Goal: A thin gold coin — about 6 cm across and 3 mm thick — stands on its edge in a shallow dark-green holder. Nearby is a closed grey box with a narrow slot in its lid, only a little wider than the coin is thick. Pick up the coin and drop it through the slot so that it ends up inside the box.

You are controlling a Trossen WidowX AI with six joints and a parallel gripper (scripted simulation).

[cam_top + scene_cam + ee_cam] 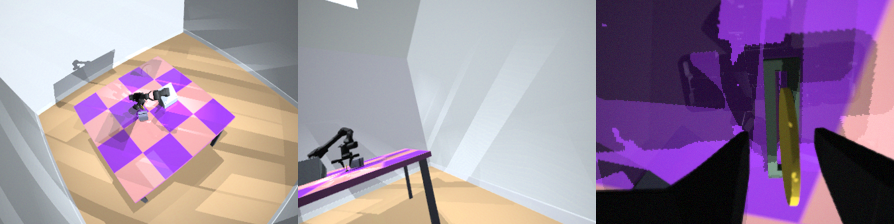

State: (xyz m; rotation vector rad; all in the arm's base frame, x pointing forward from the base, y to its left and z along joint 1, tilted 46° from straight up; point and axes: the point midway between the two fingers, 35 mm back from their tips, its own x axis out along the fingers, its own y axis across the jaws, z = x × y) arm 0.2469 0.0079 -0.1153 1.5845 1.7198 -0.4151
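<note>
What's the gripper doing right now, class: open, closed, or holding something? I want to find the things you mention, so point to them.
Gripper [781, 138]: open, holding nothing; the gold coin [789, 145] stands between its fingers with a gap on each side.

Your arm [153, 95] [331, 140], black, rises from its base end, arches over at the elbow, then drops steeply at the wrist toward the coin [142, 107] [346, 168] [790, 150]. Your gripper [140, 109] [346, 168] [781, 138] points down at the coin, fingers parted, one on either side of it. Wrist view: you have a gap between each fingertip and the coin, the right-of-picture one nearer. Nothing gripped; jaws partly open.
</note>
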